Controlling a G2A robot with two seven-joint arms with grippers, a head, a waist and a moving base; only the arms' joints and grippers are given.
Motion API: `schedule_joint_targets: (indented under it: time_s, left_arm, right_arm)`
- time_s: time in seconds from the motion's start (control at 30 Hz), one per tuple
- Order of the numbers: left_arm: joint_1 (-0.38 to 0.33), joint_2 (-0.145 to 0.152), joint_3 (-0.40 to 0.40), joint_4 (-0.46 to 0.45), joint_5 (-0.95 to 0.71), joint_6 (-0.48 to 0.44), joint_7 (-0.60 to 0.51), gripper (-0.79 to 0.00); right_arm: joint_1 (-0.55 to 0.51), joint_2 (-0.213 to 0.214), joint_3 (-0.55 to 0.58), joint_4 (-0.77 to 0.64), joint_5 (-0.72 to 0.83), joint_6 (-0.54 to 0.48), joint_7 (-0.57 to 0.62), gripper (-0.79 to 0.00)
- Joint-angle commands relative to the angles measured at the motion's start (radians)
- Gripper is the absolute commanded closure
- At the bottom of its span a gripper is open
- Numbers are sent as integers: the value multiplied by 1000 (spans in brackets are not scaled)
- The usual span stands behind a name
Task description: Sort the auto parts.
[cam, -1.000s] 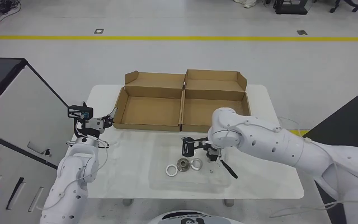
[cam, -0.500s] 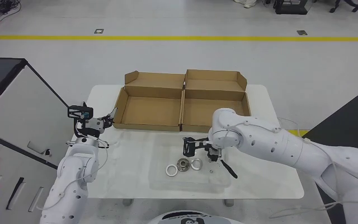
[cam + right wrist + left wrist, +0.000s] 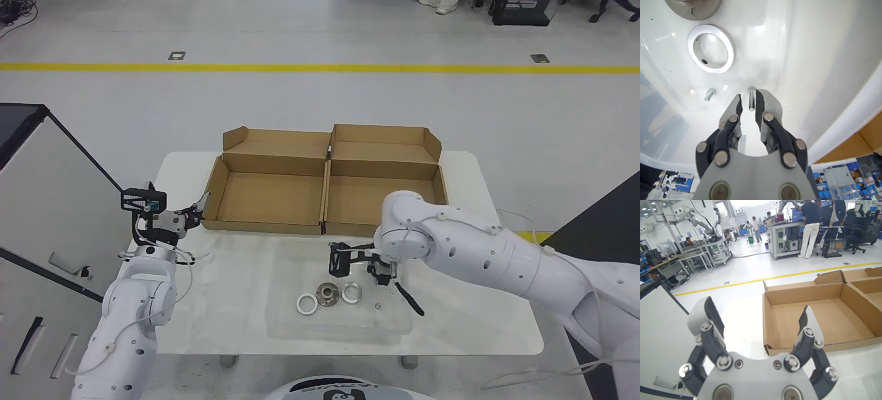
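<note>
In the right wrist view, a long silver bolt point(image 3: 751, 100) lies on the floor of the white tray point(image 3: 810, 56). My right gripper point(image 3: 748, 94) is low over the bolt, open only narrowly, one finger on each side of the shank. A short bolt point(image 3: 709, 94), a silver ring point(image 3: 728, 56) and a steel flange hub point(image 3: 694, 11) lie just beyond. From above, the right gripper point(image 3: 380, 283) is in the tray point(image 3: 290, 325) next to the ring point(image 3: 351, 293), the hub point(image 3: 327, 294) and a white ring point(image 3: 304, 303). My left gripper point(image 3: 757, 306) is open and holds nothing, at the left cardboard box's point(image 3: 819, 317) corner.
Two open cardboard boxes, the left box point(image 3: 270, 195) and the right box point(image 3: 385, 195), sit side by side at the back of the white table point(image 3: 230, 290). The left gripper point(image 3: 200, 213) hangs at the table's left edge.
The right arm has shifted very slightly over the tray. The left arm has not moved.
</note>
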Motion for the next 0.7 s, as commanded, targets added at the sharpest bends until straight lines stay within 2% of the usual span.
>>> schedule_joint_targets:
  time_s: [0.0,0.17,0.3,0.47,0.67]
  left_arm:
    - [0,0,0,0,0,0,0,-785]
    - [0,0,0,0,0,0,0,-785]
    - [0,0,0,0,0,0,0,-785]
    - [0,0,0,0,0,0,0,-785]
    - [0,0,0,0,0,0,0,-785]
  right_arm:
    - [-2,-1,3,4,-1,-4,-2,0]
    - [-3,2,16,0,18,-11,-9,0]
    - [2,23,35,-44,45,-5,-3,0]
    - [-8,72,73,-130,93,-2,0,0]
    - [-48,146,142,-214,151,-51,-49,0]
